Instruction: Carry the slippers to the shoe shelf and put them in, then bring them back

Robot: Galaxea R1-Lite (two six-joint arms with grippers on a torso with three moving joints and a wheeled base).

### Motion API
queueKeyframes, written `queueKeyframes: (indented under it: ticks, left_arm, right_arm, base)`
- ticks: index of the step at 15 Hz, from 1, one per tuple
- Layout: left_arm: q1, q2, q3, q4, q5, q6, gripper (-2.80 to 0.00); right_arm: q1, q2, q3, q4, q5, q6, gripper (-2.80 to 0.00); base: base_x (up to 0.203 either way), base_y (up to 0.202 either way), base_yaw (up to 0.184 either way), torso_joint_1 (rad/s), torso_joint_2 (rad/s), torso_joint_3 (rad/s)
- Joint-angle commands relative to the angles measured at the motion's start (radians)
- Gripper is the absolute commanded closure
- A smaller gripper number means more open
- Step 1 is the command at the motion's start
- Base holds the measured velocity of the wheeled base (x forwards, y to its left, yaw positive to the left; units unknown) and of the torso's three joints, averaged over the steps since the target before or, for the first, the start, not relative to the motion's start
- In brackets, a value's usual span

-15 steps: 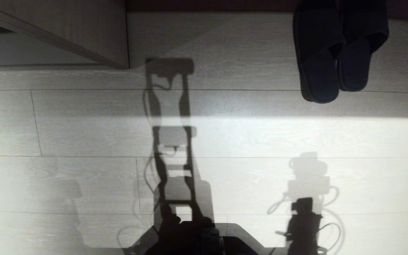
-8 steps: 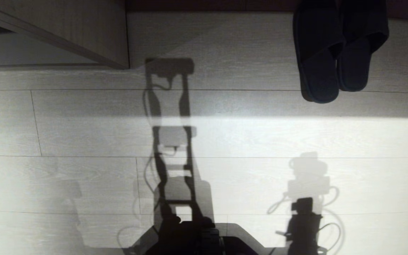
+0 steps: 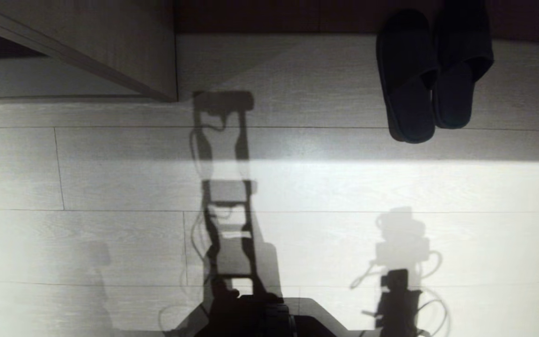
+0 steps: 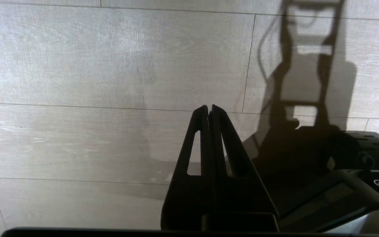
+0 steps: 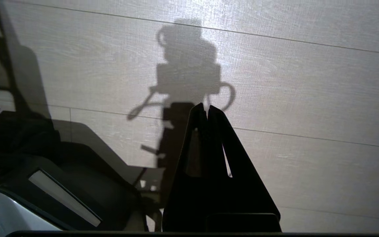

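Two slippers [image 3: 431,75], dark, flat, backless, side by side and touching, toes toward the dark back board [image 3: 325,16], heels toward the robot. Lying upper right in the head view on pale wood-grain board, heels reaching to about the first seam of the floor [image 3: 124,182]. Cannot tell whether that board is the shoe shelf [image 3: 297,70] bottom or floor; same pale grain both ways. Slanted pale panel [image 3: 110,42] at upper left, well apart from the slippers, dark gap beside it. Bright light band across the floor planks, just below the slipper heels. Robot's shadow down the middle of the floor, second shadow of an arm with cables lower right. Dark robot base [image 3: 269,318] at the bottom edge of the head view.

Left hand [image 4: 209,108] pointing down over bare floor, fingers pressed together tip to tip, holding nothing, base edge beside it. Right hand [image 5: 207,108] likewise over bare floor, fingers closed together, holding nothing, own shadow on the planks right behind the tips. Neither hand in the head view, both well apart from the slippers.
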Motion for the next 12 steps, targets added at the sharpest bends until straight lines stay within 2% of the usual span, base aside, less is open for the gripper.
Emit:
queueKeyframes:
  ticks: [1, 12]
  left_arm:
    - [0.0, 0.0, 0.0, -0.001, 0.0, -0.001, 0.0]
    - [0.0, 0.0, 0.0, -0.001, 0.0, 0.0, 0.0]
  right_arm:
    - [0.001, 0.004, 0.0, 0.0, 0.0, 0.0, 0.0]
    - [0.001, 0.004, 0.0, 0.0, 0.0, 0.0, 0.0]
  base:
    - [0.0, 0.0, 0.0, 0.005, 0.0, 0.204]
    - [0.0, 0.0, 0.0, 0.002, 0.0, 0.202]
